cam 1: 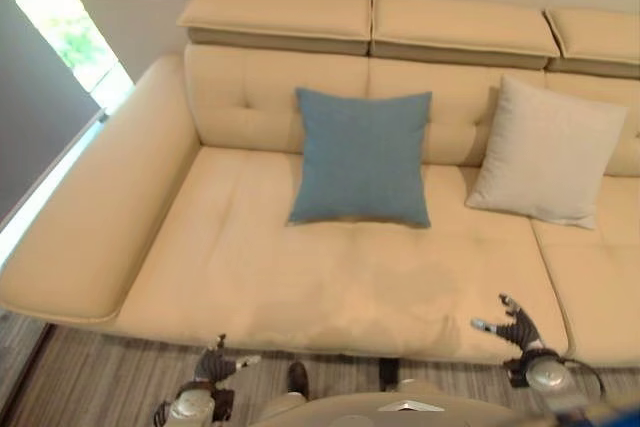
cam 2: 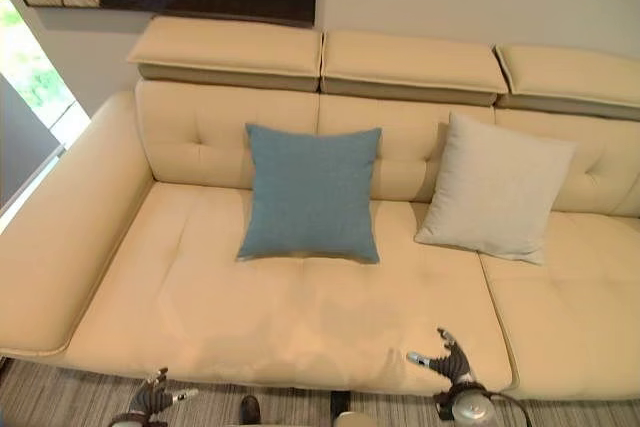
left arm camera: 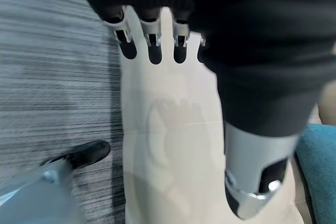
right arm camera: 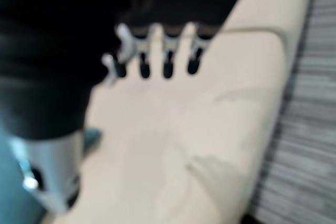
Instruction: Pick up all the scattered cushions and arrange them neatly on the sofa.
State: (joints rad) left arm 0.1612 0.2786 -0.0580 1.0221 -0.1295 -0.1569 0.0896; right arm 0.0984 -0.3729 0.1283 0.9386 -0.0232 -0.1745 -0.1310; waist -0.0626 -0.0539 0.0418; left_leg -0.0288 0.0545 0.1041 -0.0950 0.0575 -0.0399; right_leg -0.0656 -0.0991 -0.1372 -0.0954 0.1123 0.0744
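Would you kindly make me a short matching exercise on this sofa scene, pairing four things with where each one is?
Things:
1. blue cushion
2. cream cushion
3. left hand
4. right hand

Places:
A. over the seat's front edge, fingers open
B. leaning on the backrest, right of the other cushion
C. well above the floor before the sofa
D. upright against the backrest, left of the other cushion

Pairs: 1-D, 2-B, 3-C, 4-A

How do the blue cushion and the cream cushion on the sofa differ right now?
The square blue fabric cushion is darker and sits on the left seat of the beige leather sofa; the square cream fabric cushion is pale and sits further right. The blue one stands squarer; the cream one is turned slightly. Both lean upright against the backrest.
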